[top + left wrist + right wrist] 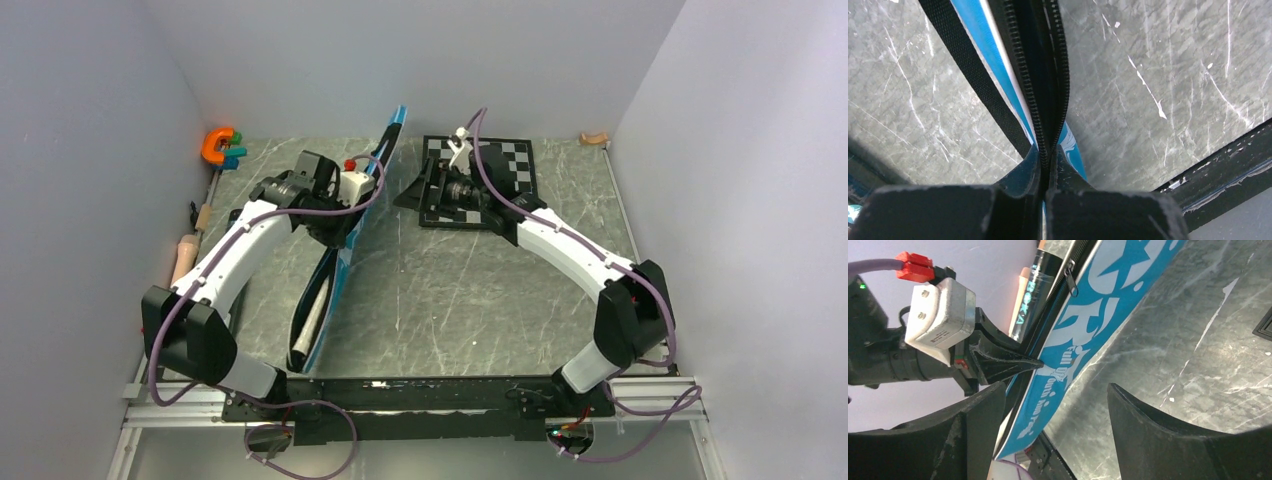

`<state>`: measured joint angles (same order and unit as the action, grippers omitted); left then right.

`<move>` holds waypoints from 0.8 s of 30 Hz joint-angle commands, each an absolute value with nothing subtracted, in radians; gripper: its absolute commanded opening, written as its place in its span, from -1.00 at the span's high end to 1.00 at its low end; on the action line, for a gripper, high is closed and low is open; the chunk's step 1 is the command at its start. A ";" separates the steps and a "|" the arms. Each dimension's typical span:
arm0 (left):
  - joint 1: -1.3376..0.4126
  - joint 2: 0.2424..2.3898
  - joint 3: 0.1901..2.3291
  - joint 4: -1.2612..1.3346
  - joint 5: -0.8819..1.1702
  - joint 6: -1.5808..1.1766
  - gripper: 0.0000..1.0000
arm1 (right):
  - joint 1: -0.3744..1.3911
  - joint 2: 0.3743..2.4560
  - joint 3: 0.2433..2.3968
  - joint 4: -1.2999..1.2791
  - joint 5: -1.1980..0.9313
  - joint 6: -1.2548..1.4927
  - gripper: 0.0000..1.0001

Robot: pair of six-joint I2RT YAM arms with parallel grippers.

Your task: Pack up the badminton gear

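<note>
**Left claw clamped on the bag's zipper edge, right claw spread wide**

My left claw [1048, 172] is pressed together on the zipper edge of the blue racket bag [343, 268], with the teeth running straight up from between my fingertips. My right claw [1055, 390] stands wide apart with nothing between its fingers.

On the bag's blue side I read "Full Of" in small white script. The words after it run down the bag and I cannot make them out. The big white letters above are cut off by the frame. Behind the bag lies a black tube [1034, 292] with teal lettering too slanted to read, and the zipper pull [1071, 282] hangs beside it.

My left arm reaches from the near left corner of the table [480, 300] out to the bag. The bag stands on its edge, running from the near edge toward the far edge, left of the middle. My right arm stretches from the near right corner over the chessboard [512, 165], claw turned left toward the bag.

A pale, long shape shows in the bag's near end, but I cannot tell what it is.
</note>
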<state>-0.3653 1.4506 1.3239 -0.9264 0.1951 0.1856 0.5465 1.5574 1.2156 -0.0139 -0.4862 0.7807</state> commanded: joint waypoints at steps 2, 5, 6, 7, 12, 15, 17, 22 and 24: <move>-0.370 1.468 1.445 -0.845 0.191 0.134 1.00 | 0.624 1.640 1.371 -0.174 -0.309 0.745 -0.56; -0.371 1.473 1.452 -0.828 0.200 0.123 1.00 | 0.660 1.717 1.465 -0.218 -0.257 0.751 -0.56; -0.371 1.475 1.449 -0.822 0.198 0.118 1.00 | 0.667 1.743 1.492 -0.225 -0.252 0.761 -0.56; -0.371 1.474 1.446 -0.820 0.195 0.116 1.00 | 0.670 1.764 1.514 -0.229 -0.246 0.771 -0.56; -0.370 1.467 1.407 -0.800 0.204 0.106 1.00 | 0.682 1.847 1.565 -0.195 -0.233 0.840 -0.56; -0.371 1.469 1.393 -0.790 0.214 0.102 1.00 | 0.685 1.886 1.585 -0.163 -0.239 0.864 -0.57; -0.371 1.475 1.391 -0.791 0.221 0.100 1.00 | 0.687 1.905 1.599 -0.153 -0.237 0.884 -0.58; -0.371 1.467 1.374 -0.771 0.247 0.094 1.00 | 0.687 1.944 1.626 -0.118 -0.260 0.938 -0.57; -0.371 1.465 1.369 -0.764 0.257 0.089 1.00 | 0.686 1.963 1.647 -0.117 -0.261 0.950 -0.57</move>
<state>-0.3672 1.4975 1.3617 -0.8719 0.2001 0.1101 0.6846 1.9381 1.5787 -0.1745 -0.2626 0.8925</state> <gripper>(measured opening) 0.034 0.786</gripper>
